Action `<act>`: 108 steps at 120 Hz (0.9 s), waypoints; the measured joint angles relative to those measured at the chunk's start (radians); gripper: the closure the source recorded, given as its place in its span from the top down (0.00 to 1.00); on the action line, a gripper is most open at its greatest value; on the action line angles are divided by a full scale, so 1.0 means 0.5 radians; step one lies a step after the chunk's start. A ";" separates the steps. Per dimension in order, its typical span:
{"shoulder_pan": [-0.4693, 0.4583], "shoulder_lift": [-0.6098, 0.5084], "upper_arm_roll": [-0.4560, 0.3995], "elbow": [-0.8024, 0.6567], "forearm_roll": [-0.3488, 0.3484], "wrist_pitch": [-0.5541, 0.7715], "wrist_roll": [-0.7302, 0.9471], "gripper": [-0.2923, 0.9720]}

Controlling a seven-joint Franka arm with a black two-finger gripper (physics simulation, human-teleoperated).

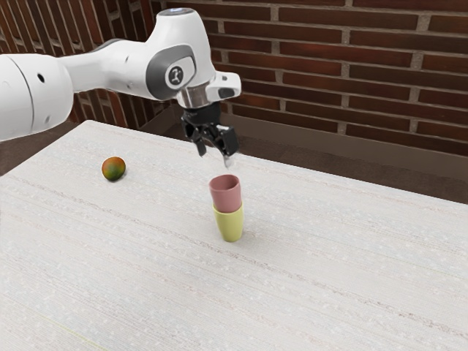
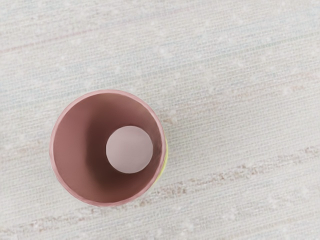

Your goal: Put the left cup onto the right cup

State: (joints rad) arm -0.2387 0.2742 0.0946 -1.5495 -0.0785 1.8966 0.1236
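The pink cup (image 1: 225,191) sits in the mouth of the yellow cup (image 1: 229,223), its lower part sunk inside and its upper half standing proud. The stack stands on the bench (image 1: 351,278) about midway across it, well in from every edge and somewhat nearer the far edge than the near one.

By the look of it, the placing is done: the pink cup rests on the yellow one with nothing gripping it. All that seems left is for the arm (image 1: 110,69) to draw clear.

The pink cup's mouth points up and its long axis runs near vertical, in line with the yellow cup's; it may lean slightly, though I cannot be sure. From the wrist view I look straight down into the pink cup (image 2: 107,147) to its pale floor, with a sliver of the yellow cup (image 2: 165,155) showing at one side of the rim.

The jaws hang just above the pink cup's rim, spread apart and empty.

A small fruit (image 1: 113,168) lies well apart, toward the bench's far corner at the exterior view's left.
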 joint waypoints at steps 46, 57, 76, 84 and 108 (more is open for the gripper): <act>0.097 -0.379 0.010 0.000 0.123 -0.318 0.016 0.76; 0.107 -0.392 0.008 0.000 0.129 -0.357 0.016 0.77; 0.095 -0.397 0.007 0.002 0.134 -0.393 0.020 0.77; 0.093 -0.397 0.007 0.003 0.134 -0.402 0.022 0.77; 0.097 -0.397 0.007 0.003 0.135 -0.416 0.027 0.77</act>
State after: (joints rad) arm -0.1902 0.0757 0.0982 -1.5482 -0.0108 1.6884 0.1372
